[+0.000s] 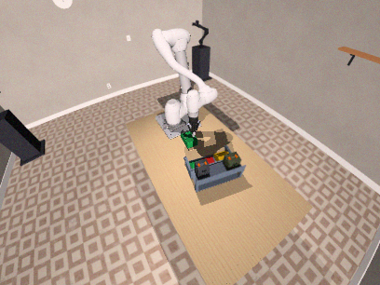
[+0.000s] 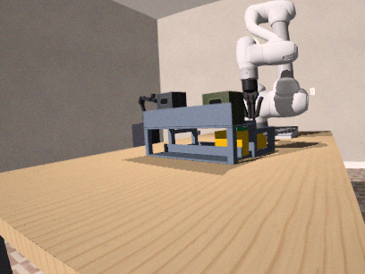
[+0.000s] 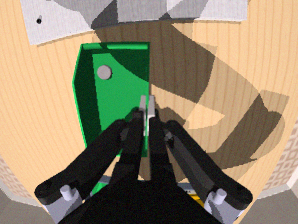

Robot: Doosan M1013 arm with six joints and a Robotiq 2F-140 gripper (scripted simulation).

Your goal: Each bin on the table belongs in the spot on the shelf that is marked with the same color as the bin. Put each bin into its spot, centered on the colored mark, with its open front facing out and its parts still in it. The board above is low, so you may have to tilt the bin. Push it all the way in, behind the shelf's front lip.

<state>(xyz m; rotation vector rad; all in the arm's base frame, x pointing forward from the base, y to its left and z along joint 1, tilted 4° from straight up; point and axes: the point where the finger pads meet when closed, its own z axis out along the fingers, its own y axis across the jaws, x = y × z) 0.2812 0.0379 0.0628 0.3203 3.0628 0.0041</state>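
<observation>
The green bin (image 1: 188, 139) (image 3: 117, 95) stands on the table between the shelf and the arm's base, with a round grey part (image 3: 104, 72) inside. My gripper (image 1: 194, 134) (image 3: 147, 103) points down at the bin's right wall in the wrist view. Its fingers are almost together, shut on that thin wall. The blue-grey shelf (image 1: 219, 181) (image 2: 188, 117) stands beyond the bin. A yellow bin (image 1: 221, 156) (image 2: 228, 142) is in the shelf at one end. A red patch (image 1: 210, 160) shows in the middle and a green patch (image 1: 192, 165) at the other end; whether these are only marks is unclear.
A dark grey box (image 1: 202, 169) (image 2: 172, 99) and an olive box (image 1: 232, 160) (image 2: 219, 98) stand on the shelf's top board. The arm's metal base plate (image 1: 170, 131) (image 3: 65, 22) is close behind the green bin.
</observation>
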